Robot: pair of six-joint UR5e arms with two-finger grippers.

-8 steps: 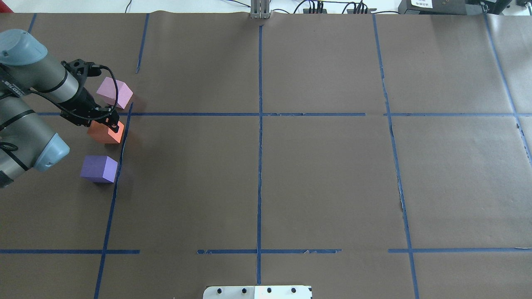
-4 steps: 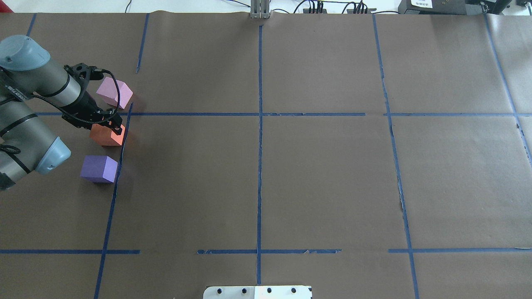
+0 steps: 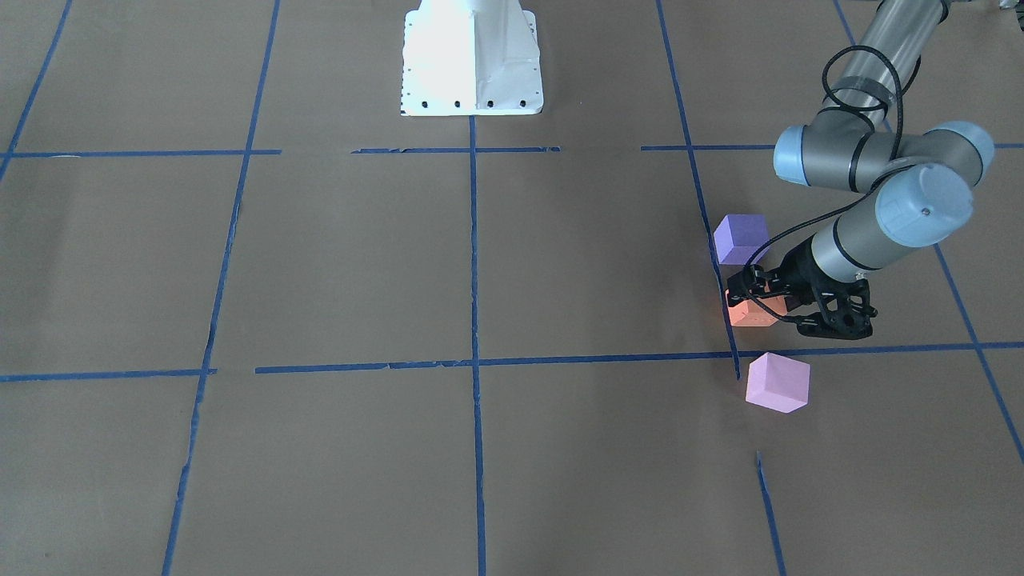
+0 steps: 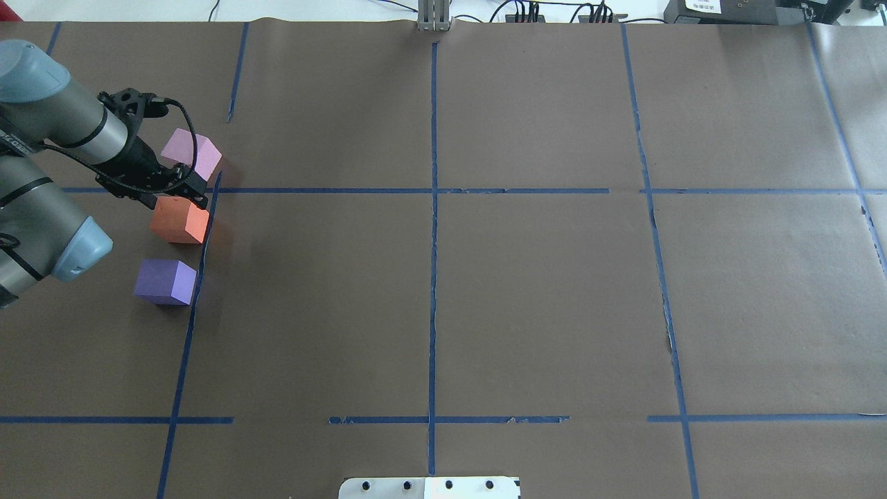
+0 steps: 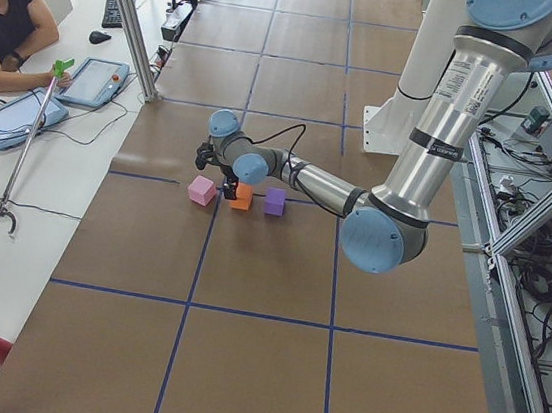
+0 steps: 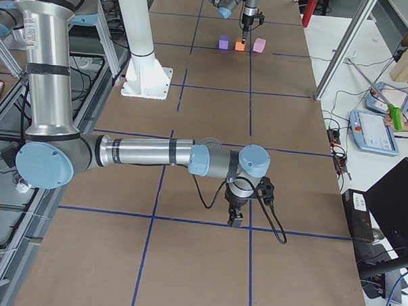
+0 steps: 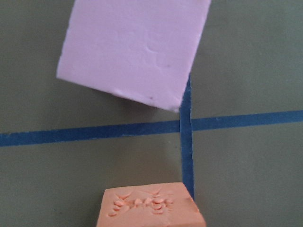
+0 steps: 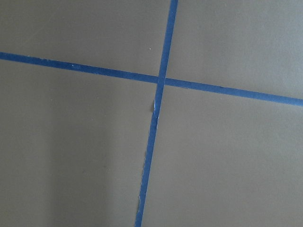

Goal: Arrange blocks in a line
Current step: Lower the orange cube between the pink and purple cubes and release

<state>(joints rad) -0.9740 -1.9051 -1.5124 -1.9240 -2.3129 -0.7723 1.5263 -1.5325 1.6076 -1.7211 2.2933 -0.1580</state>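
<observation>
1. Overhead exterior first: left gripper (image 4: 174,196) hangs over the far edge of orange (image 4: 180,222), fingers spread wider than the block and gripping nothing, as best I can judge.
2. Orange sits flat on the paper (image 4: 540,291), between pink (image 4: 192,154) and purple (image 4: 165,281). All three are apart from each other, strung along a tape line (image 4: 190,312).
3. The left wrist view shows pink twisted against the other two, one corner reaching the tape. The row looks nearly done, and squaring pink is probably what's left.
4. Watch out! The fingers are low and close to both blocks. A sideways move now could clip orange or catch pink's jutting corner, and light foam would slide out of line.
5. Right gripper (image 6: 235,219) is well away over a tape crossing (image 8: 158,80). I cannot tell how its fingers stand.
6. There are no containers in play, and every block rests straight on the paper.
</observation>
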